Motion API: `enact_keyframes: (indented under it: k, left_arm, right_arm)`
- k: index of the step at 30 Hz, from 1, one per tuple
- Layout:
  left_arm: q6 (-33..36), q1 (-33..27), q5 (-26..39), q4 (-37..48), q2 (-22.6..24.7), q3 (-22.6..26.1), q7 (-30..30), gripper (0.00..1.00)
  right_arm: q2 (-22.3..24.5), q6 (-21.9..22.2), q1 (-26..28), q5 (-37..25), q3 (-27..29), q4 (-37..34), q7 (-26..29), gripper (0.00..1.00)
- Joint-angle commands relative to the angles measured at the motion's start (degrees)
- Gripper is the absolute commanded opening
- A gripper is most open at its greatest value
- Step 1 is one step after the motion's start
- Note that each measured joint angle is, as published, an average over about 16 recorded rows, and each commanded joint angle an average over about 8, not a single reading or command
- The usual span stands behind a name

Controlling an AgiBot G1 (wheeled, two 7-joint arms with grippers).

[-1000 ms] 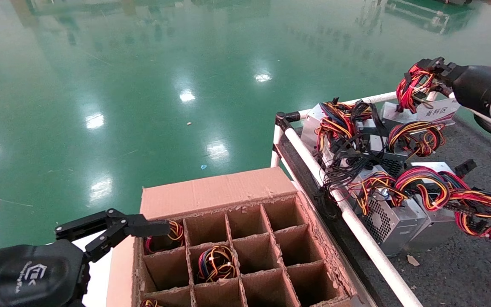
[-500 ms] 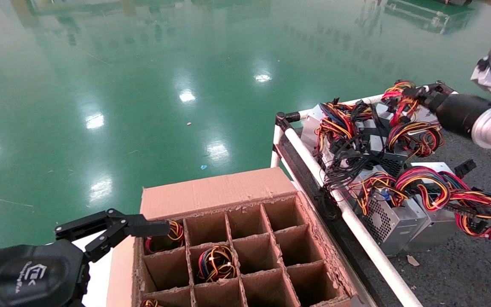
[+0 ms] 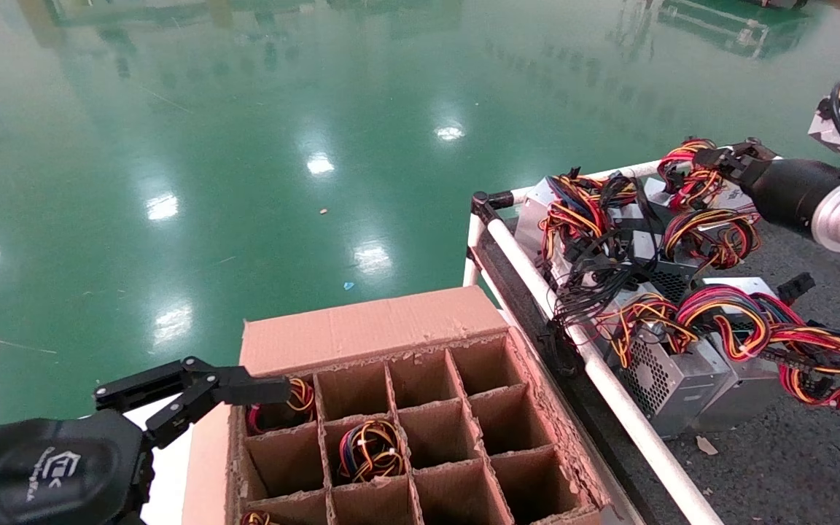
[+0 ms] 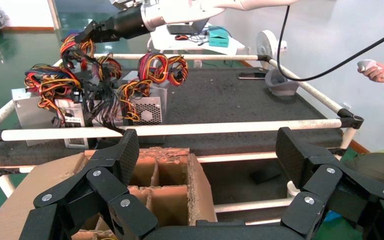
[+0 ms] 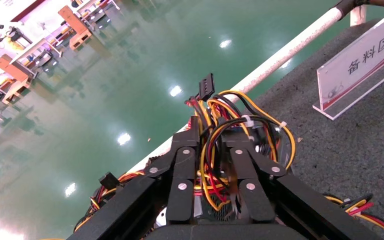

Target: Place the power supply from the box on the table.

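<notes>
My right gripper (image 3: 712, 157) is shut on the looped red, yellow and black wires (image 5: 220, 130) of the power supply (image 3: 688, 175). It holds them low over the far corner of the dark grey table (image 3: 792, 452), by the white sign (image 5: 360, 70). The supply's metal case is mostly hidden under the wires and fingers. The left wrist view shows that gripper (image 4: 92, 30) far off among the wire bundles. The brown box (image 3: 391, 328) with its cardboard grid stands left of the table. My left gripper (image 3: 238, 405) hangs open at the box's left edge, its fingers (image 4: 130, 147) wide apart and holding nothing.
Several other power supplies with tangled wires (image 3: 777, 328) lie on the table, one with a mesh side (image 3: 664, 375). A white pipe rail (image 3: 609, 386) separates box and table. Three box cells hold wire bundles (image 3: 369, 448). Green floor lies beyond.
My right gripper has come down with the wire bundle over the table's corner, and is still moving slowly. The left arm has not moved.
</notes>
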Motion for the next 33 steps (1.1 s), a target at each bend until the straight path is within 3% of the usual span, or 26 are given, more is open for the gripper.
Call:
enact_keyframes:
  k: [1,19,33]
  left_arm:
    - [0.00,0.00,0.00,0.00,0.00,0.00,0.00,1.00]
    - [0.00,0.00,0.00,0.01,0.00,0.01,0.00,1.00]
    - [0.00,0.00,-0.01,0.01,0.00,0.01,0.01,1.00]
  right_arm:
    - [-0.03,0.03,-0.02,-0.06,-0.02,-0.03,-0.04,1.00]
    - [4.29,-6.02,2.74,-2.42,-1.67,0.82,-0.39,1.00]
    - [5.51,-10.97,4.87,-8.70,-6.06,0.46,-2.09,1.00]
